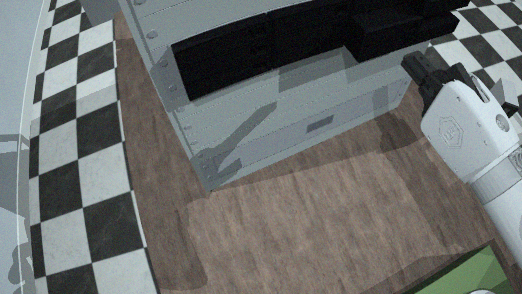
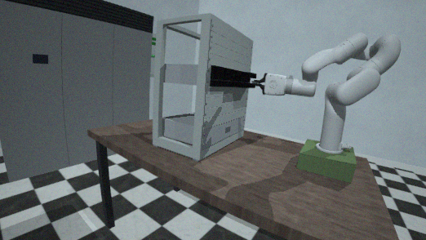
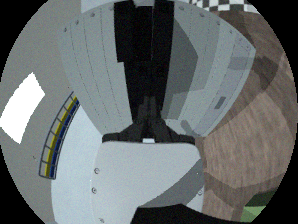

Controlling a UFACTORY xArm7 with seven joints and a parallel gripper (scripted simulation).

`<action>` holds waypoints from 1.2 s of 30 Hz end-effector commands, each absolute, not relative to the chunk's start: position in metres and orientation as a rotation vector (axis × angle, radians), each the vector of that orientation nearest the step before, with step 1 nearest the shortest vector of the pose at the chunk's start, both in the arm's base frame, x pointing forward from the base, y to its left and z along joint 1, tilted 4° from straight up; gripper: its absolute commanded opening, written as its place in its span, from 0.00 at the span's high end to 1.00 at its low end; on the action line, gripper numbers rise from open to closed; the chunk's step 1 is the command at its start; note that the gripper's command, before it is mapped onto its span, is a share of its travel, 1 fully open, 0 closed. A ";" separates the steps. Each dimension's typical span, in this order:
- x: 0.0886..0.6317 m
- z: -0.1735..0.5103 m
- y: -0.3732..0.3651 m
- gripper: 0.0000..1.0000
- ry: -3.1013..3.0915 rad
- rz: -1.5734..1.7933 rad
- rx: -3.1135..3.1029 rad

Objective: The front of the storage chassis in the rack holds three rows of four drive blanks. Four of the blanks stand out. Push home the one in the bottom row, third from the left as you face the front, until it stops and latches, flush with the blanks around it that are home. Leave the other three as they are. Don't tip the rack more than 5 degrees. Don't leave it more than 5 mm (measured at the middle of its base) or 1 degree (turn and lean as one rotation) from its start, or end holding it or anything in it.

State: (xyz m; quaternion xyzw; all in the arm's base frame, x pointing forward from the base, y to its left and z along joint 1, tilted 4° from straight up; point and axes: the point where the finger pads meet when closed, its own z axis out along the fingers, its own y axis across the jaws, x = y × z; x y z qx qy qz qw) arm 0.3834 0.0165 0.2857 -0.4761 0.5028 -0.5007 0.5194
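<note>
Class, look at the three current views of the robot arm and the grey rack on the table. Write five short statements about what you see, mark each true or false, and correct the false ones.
1. The hand has its fingers closed together. True.
2. The hand grips a drive blank. False: it holds nothing; its closed fingertips sit at the black chassis front.
3. The rack stands on a wooden table. True.
4. The arm's base is red. False: it is green.
5. The floor is plain grey. False: it is a black-and-white check.
</note>
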 end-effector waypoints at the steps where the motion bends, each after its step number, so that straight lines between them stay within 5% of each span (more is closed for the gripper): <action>1: 0.384 0.287 0.016 1.00 1.204 -1.203 -1.139; 36: 0.382 0.267 0.016 1.00 1.204 -1.203 -1.139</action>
